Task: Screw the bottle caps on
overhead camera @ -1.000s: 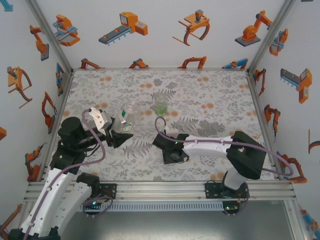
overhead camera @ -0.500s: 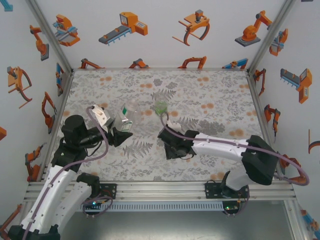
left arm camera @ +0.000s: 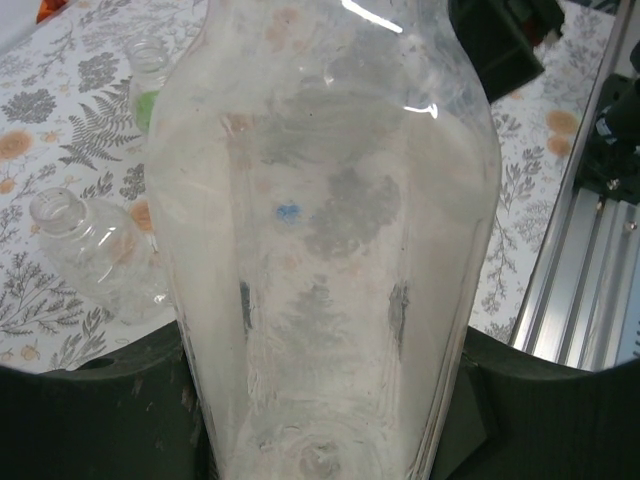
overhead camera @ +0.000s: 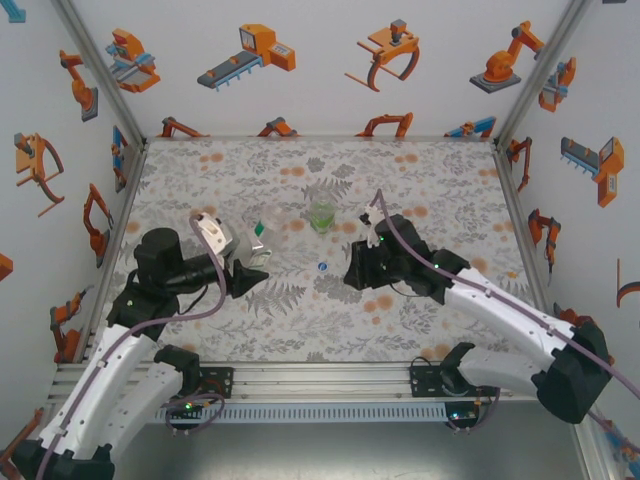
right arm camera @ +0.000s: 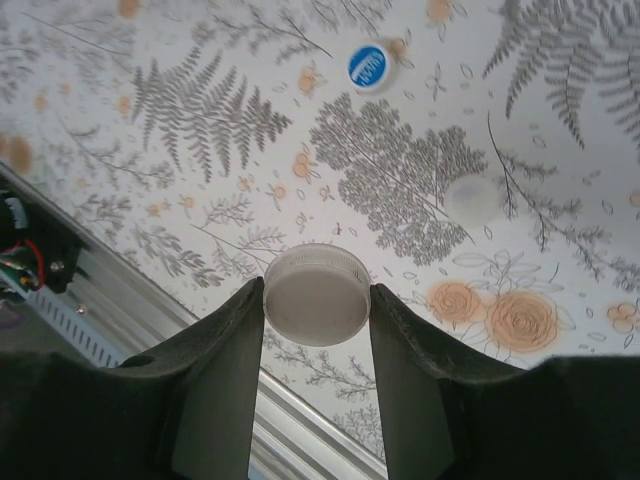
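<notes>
1. Firmly, the left gripper [left arm camera: 320,415] is clamped on the tall bottle [left arm camera: 320,200], one dark finger pressed on each flank of its lower body.
2. That bottle is colourless and see-through, with smooth walls that carry bright glints. It broadens above the fingers and narrows at a shoulder at the far end, so its neck points away from the wrist.
3. From above, it sits at the left-centre of the table [overhead camera: 440,180], at the tip of the left arm.
4. The right gripper [right arm camera: 318,300] pinches the white cap [right arm camera: 316,285] between its two fingertips, which touch opposite sides of the rim. The cap is a low, pale disc with a flat face turned to the camera, held above the floral table.
5. The blue cap [right arm camera: 369,66] lies flat on the table by itself, between the two grippers. It is bright blue with faint white marks on its top.
6. The short bottle [left arm camera: 90,250] is colourless and its threaded neck is bare. It is just beside the tall one, though whether it stands straight or leans I cannot tell from the tilted wrist view.
7. The green bottle [overhead camera: 321,215] stands upright near the table's middle, beyond the blue cap and apart from both grippers.
</notes>
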You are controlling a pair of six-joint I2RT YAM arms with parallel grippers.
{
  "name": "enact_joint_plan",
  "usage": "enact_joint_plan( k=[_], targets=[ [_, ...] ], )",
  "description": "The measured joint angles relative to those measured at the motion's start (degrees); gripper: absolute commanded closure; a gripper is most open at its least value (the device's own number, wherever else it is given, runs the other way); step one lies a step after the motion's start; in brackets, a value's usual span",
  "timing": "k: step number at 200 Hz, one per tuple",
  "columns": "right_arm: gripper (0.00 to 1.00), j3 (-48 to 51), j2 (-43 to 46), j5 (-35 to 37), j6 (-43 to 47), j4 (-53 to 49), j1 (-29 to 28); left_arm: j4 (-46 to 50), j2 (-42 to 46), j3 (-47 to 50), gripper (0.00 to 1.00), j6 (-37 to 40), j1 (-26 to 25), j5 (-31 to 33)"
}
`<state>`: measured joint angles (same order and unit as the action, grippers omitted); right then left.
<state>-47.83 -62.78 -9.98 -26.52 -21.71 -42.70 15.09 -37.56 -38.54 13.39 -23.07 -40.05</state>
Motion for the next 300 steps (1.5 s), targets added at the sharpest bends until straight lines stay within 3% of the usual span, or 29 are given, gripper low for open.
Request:
enact_joint_plan(
  k=[79,144,217,300],
  targets=[
    [0.76,-2.9,7.7,-19.9,17.6,3.4,2.6,11.6,-4.9,-5.1,1.0,14.2,-7.8,1.7],
    [0.82,-2.5,14.4,-30.8,28.7,11.1,2.5,18.0,-7.5,-5.5,1.0,21.9,-14.6,6.2],
    [0.83,-2.0,9.2,-37.7,31.7,16.5,0.2,22.1,-8.9,-5.5,1.0,24.6,-18.5,13.1],
    [0.84,-2.0,5.8,-40.0,31.3,20.6,-2.2,22.3,-8.9,-5.5,1.0,24.7,-18.6,13.6]
  ],
)
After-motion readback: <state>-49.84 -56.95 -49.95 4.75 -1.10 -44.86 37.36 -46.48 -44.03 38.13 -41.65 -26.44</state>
